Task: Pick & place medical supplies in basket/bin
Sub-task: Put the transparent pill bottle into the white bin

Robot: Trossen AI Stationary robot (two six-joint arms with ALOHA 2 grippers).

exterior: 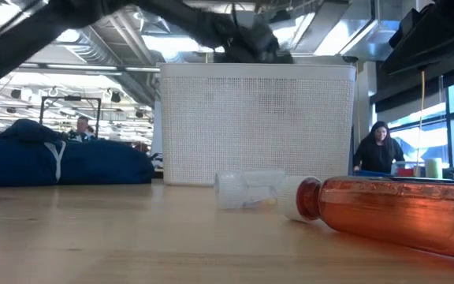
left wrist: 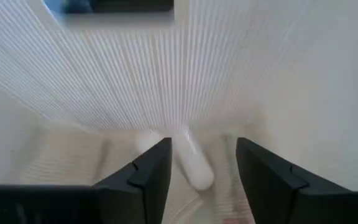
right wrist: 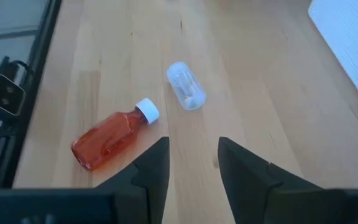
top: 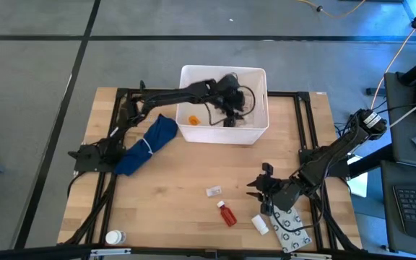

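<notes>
The white bin (top: 224,136) is seen at upper centre of the high view, with bare tabletop (top: 179,195) below it. The left gripper (top: 231,100) is reached inside the bin, fingers parted and empty, a white tube (left wrist: 191,163) lying between them, probably just dropped. At lower right the right gripper (top: 260,185) is held open and empty near the red bottle (top: 227,214), clear vial (top: 214,191) and patterned packet (top: 292,230); open room is left around the bottle for a grasp

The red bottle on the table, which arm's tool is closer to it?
Right. The right tool hovers just beside the red bottle; the left tool is far off, inside the white bin.
</notes>
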